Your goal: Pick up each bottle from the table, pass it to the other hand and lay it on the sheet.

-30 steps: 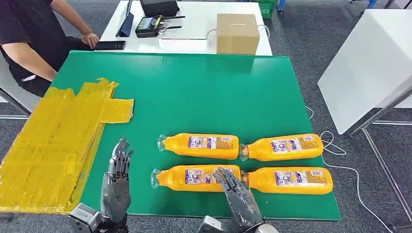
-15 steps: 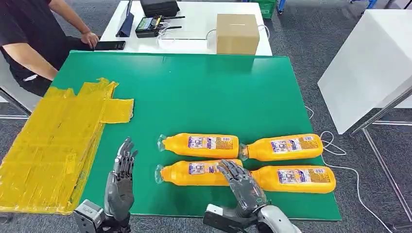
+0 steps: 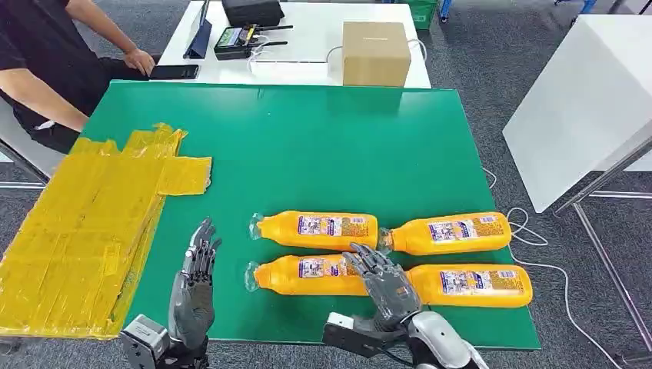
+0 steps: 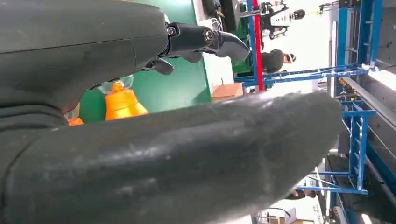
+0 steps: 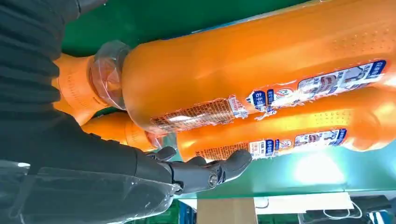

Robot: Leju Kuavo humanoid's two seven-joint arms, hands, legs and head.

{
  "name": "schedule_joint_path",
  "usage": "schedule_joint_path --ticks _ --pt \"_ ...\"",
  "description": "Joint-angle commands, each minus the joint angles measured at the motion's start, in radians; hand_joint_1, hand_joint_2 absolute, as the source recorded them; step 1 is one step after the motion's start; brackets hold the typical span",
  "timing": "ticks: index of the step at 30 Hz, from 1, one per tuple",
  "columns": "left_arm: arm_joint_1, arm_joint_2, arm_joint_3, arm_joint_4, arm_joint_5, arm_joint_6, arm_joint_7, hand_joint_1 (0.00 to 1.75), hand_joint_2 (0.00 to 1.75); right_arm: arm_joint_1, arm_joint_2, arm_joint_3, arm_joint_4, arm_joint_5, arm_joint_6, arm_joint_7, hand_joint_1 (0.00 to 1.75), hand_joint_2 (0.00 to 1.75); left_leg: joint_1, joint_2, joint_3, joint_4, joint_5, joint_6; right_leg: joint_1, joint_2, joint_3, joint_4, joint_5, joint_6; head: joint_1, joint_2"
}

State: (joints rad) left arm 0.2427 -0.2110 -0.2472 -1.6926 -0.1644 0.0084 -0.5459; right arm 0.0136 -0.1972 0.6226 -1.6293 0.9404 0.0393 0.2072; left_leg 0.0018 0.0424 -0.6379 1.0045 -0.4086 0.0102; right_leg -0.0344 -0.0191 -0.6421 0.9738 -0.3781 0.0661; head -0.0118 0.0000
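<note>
Four orange bottles are laid in two rows on the green table [image 3: 323,146], toward its near right corner. The right hand [image 3: 386,286] is placed over the base of the near left bottle [image 3: 307,275], fingers spread across it; the grip is not closed. The near right bottle [image 3: 469,284] lies just beside the hand. The left hand [image 3: 194,288] is raised, fingers extended and holding nothing, between the bottles and the yellow sheet [image 3: 84,231] at the left edge. Compared with one second earlier, the right hand is set further over the bottle, which lies slightly nearer the right edge.
</note>
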Motion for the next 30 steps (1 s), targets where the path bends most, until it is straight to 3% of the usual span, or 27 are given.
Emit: schedule_joint_path --ticks 1,2,7,8,10,13,16,19,20,21,24,28,30 --pt "-0.047 0.012 -0.001 0.085 0.003 -0.014 -0.002 0.00 0.00 -0.128 0.013 0.043 0.192 -0.030 0.057 -0.010 0.00 1.75 0.002 -0.002 0.009 -0.001 -0.003 -0.001 0.002 0.003 0.009 -0.002 -0.002 -0.005 0.000 0.000" --pt "-0.053 0.012 -0.004 0.091 0.003 -0.017 -0.002 0.00 0.00 -0.150 0.016 0.055 0.224 -0.031 0.070 -0.011 0.00 1.75 0.001 -0.001 0.005 -0.001 -0.001 -0.001 0.001 0.002 0.004 -0.002 0.000 -0.003 0.000 0.000" --pt "-0.060 0.012 -0.007 0.098 0.003 -0.017 -0.002 0.00 0.00 -0.189 0.030 0.082 0.284 -0.034 0.085 -0.018 0.00 1.75 0.003 -0.001 0.010 -0.001 -0.003 -0.001 0.002 0.004 0.009 -0.002 -0.001 -0.005 0.000 0.000" --pt "-0.069 0.003 0.000 0.088 0.029 -0.030 -0.061 0.00 0.00 -0.240 0.008 0.130 0.291 -0.006 0.084 -0.006 0.00 1.75 0.001 -0.001 0.006 -0.002 -0.001 0.000 0.001 0.002 0.006 -0.002 0.000 -0.003 0.000 0.000" --pt "-0.087 -0.007 0.004 0.074 0.028 -0.037 -0.042 0.00 0.00 -0.282 -0.013 0.139 0.271 -0.045 0.143 0.009 0.00 1.75 0.002 -0.001 0.009 0.000 -0.003 0.000 0.002 0.004 0.008 -0.001 -0.002 -0.005 0.000 0.000" --pt "-0.091 -0.009 0.004 0.076 0.027 -0.039 -0.038 0.00 0.00 -0.297 -0.017 0.156 0.286 -0.045 0.171 0.011 0.00 1.75 0.001 -0.001 0.004 0.000 0.000 0.000 0.001 0.002 0.003 0.000 0.000 -0.002 0.000 0.000" --pt "-0.091 -0.009 0.004 0.083 0.027 -0.038 -0.039 0.00 0.00 -0.299 -0.017 0.171 0.307 -0.045 0.172 0.006 0.00 1.75 0.002 -0.003 0.009 0.000 -0.002 0.000 0.002 0.002 0.010 -0.001 -0.002 -0.004 0.000 0.000" --pt "-0.093 0.006 -0.008 0.115 0.012 -0.034 0.015 0.00 0.00 -0.318 -0.028 0.234 0.377 -0.144 0.262 -0.046 0.00 1.75 0.002 -0.002 0.010 0.000 -0.003 0.000 0.002 0.003 0.010 -0.001 -0.002 -0.005 0.000 0.000" --pt "-0.092 0.010 -0.011 0.137 0.018 -0.024 -0.001 0.00 0.00 -0.335 -0.033 0.286 0.428 -0.147 0.254 -0.079 0.40 1.75 0.002 -0.002 0.008 -0.001 -0.001 0.000 0.001 0.001 0.008 -0.002 -0.001 -0.003 0.000 0.000" --pt "-0.093 0.013 -0.014 0.147 0.022 -0.020 -0.010 0.00 0.00 -0.348 -0.038 0.312 0.451 -0.168 0.251 -0.100 1.66 1.75 0.002 -0.003 0.010 -0.001 -0.002 0.000 0.002 0.002 0.010 -0.002 -0.002 -0.004 0.000 0.000" --pt "-0.096 0.015 -0.018 0.153 0.023 -0.019 -0.014 0.00 0.00 -0.362 -0.053 0.331 0.451 -0.183 0.254 -0.109 1.66 1.75 0.001 -0.001 0.007 -0.002 0.000 0.000 0.001 0.001 0.006 -0.002 0.000 -0.002 0.000 0.000" --pt "-0.097 0.016 -0.021 0.146 0.023 -0.020 -0.014 0.00 0.00 -0.368 -0.057 0.336 0.437 -0.196 0.260 -0.102 1.66 1.75 0.001 0.001 0.014 -0.001 -0.003 -0.001 0.001 0.002 0.011 -0.002 -0.001 -0.003 0.000 0.000" --pt "-0.099 0.019 -0.023 0.147 0.025 -0.018 -0.013 0.00 0.00 -0.385 -0.075 0.369 0.429 -0.210 0.286 -0.101 1.75 1.75 0.002 0.001 0.018 -0.001 -0.004 -0.002 0.002 0.002 0.015 -0.002 -0.002 -0.005 0.000 0.000"
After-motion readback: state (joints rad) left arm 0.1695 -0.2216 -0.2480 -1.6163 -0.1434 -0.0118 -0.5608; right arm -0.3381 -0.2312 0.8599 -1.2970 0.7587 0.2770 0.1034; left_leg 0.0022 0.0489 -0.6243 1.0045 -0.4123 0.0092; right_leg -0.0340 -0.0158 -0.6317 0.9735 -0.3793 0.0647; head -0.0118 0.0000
